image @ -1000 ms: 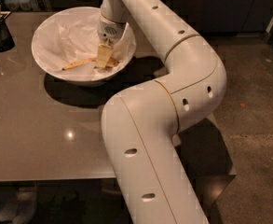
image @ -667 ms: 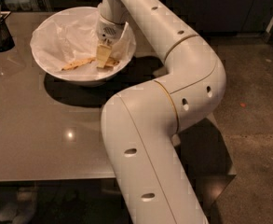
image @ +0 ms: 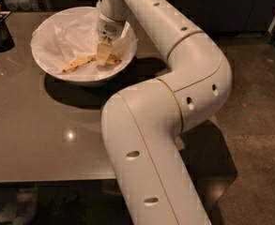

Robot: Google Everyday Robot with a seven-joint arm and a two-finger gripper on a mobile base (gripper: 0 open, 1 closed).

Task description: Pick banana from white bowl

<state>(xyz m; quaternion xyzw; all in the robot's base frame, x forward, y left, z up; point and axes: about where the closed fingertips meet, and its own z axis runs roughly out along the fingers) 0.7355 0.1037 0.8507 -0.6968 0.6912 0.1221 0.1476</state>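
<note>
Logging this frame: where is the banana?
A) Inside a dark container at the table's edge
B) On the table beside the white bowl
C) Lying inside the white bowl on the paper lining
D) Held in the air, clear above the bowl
C: the banana lies on the crumpled paper inside the white bowl, and the gripper is lowered into the bowl right at the banana.

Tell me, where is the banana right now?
The banana lies on crumpled paper inside the white bowl, at the upper left of the camera view. The gripper is down in the bowl at the banana's right end.
</note>
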